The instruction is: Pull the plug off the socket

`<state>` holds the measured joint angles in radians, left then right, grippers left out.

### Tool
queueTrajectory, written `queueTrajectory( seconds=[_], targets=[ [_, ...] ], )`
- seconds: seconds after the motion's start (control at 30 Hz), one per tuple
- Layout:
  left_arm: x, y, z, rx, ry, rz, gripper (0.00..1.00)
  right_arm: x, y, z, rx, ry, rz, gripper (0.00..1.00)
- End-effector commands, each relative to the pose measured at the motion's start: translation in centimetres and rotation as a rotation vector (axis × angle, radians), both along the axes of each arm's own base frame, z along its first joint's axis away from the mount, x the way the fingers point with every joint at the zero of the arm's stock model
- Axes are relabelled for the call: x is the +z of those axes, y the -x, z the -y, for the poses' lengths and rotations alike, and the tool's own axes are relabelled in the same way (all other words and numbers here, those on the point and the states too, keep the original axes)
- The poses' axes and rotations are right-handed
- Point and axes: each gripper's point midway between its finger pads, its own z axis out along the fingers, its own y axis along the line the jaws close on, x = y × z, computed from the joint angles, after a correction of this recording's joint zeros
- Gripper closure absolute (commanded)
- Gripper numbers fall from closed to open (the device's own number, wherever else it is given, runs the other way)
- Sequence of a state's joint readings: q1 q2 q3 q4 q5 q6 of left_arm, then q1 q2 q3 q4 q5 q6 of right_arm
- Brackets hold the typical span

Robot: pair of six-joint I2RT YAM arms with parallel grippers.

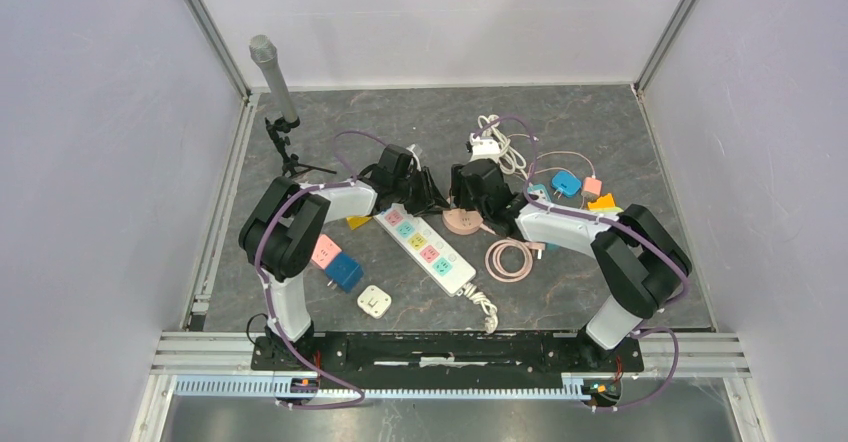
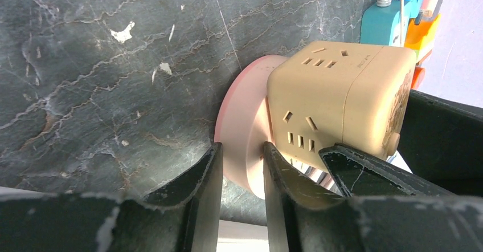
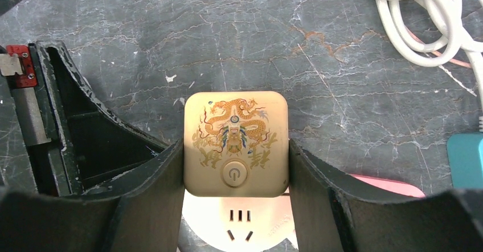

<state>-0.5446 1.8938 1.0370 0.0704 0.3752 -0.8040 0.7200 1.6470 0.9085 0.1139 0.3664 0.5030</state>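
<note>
1. Bright, even light; the desk point(image 1: 600, 132) shows only soft shadows.
2. Left wrist: shade beside the pink disc point(image 2: 242, 126) between the jaws.
3. Right wrist: cube point(image 3: 235, 143) between the jaws sharp; disc beneath glares white.

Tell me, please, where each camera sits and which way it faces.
Top external: above and behind the bases, looking down at the table; the left arm and right arm show.
Left wrist: low, looking along the left gripper, closed on the pink round socket.
Right wrist: looking down at the beige cube plug, clamped by the right gripper.
Shared: both wrist views show that plug and socket.
</note>
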Motion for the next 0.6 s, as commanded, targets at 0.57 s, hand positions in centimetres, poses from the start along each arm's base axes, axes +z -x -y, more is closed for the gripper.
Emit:
queueTrajectory(
  seconds=[0.57],
  targets=[
    [-5.2,2.2,-3.3,0.021,-0.203,-0.105,0.75,7.5,0.5,-4.3,0.168,-0.316,0.183,1.0]
  ],
)
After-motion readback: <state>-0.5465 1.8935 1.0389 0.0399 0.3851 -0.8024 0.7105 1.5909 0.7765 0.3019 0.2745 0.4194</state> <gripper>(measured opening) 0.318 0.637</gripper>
